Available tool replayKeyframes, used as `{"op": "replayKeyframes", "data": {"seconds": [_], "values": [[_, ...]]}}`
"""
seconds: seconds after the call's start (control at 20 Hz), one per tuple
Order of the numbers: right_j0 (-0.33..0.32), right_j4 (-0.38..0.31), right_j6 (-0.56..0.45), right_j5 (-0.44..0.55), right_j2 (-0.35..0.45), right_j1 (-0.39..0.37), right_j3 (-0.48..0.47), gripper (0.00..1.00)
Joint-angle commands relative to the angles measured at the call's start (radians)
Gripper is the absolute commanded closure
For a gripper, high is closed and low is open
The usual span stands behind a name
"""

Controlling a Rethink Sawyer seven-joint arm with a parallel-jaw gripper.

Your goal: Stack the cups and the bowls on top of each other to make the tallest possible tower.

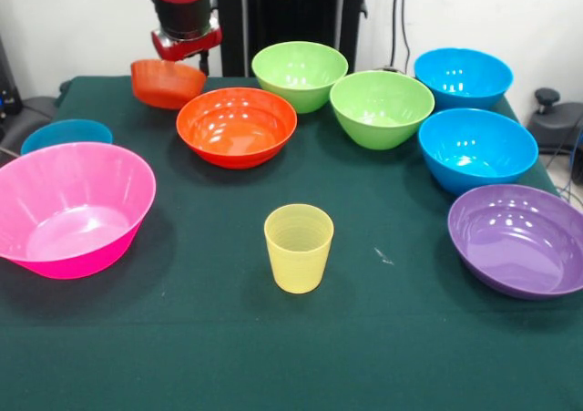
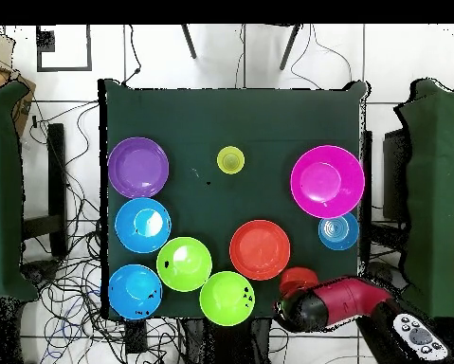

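Note:
The pale-yellow cup [image 1: 298,247] stands upright alone at the table's middle front; it also shows in the overhead view [image 2: 230,159]. All bowls sit singly and no tower stands. The gripper [image 1: 187,54] hangs at the back left, right over the small orange bowl [image 1: 167,83], which looks tilted under it. Overhead, the arm covers part of that bowl [image 2: 297,279]. The large orange bowl [image 1: 237,126] lies just beside it. The big pink bowl [image 1: 73,210] is at the front left, and the purple bowl [image 1: 521,240] at the front right.
Two lime green bowls [image 1: 299,74] [image 1: 381,108] and two blue bowls [image 1: 463,77] [image 1: 477,148] line the back and right. A smaller blue bowl [image 1: 66,135] sits behind the pink one. Cables lie on the floor round the table [image 2: 268,109].

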Motion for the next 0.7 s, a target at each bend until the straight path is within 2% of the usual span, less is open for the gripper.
{"op": "replayKeyframes", "data": {"seconds": [0.05,0.35,0.7], "values": [[0.061,-0.052,0.136,-0.093,-0.040,0.030,-0.090,0.00],[0.084,-0.022,0.129,-0.111,-0.056,0.022,-0.084,0.00],[0.102,-0.022,0.138,-0.144,-0.083,0.018,-0.072,0.00]]}}
